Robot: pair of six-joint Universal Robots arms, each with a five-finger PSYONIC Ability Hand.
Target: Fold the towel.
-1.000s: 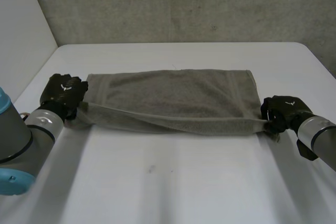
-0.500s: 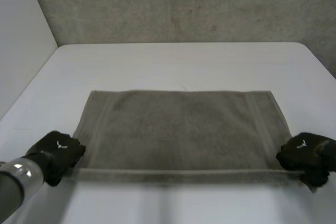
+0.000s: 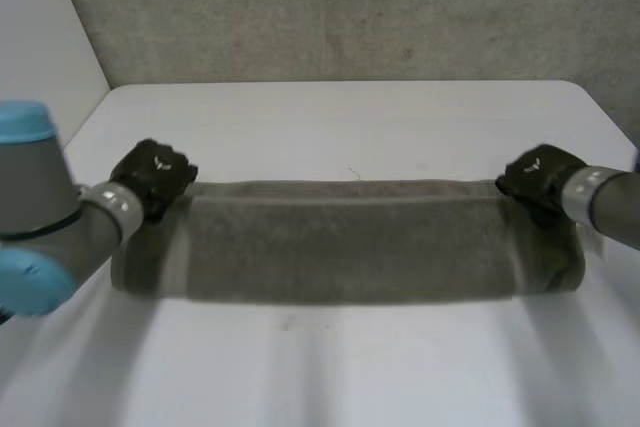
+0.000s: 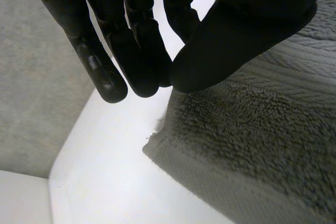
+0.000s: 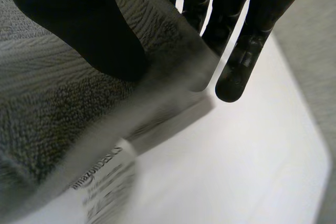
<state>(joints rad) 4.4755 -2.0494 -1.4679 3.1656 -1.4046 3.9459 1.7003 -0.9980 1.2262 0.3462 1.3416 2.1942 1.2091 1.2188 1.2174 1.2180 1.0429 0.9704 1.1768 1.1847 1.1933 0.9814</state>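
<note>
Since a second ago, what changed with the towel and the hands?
The left hand and right hand carried the near edge of the towel up and over to its far edge. They now sit at the far corners, and the towel lies folded in half as a long band. Unchanged: each hand still pinches its corner, and the towel stays across the white table.

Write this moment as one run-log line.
Grey terry towel doubled over on white table | left hand at its corner | right hand pinching opposite corner
</note>
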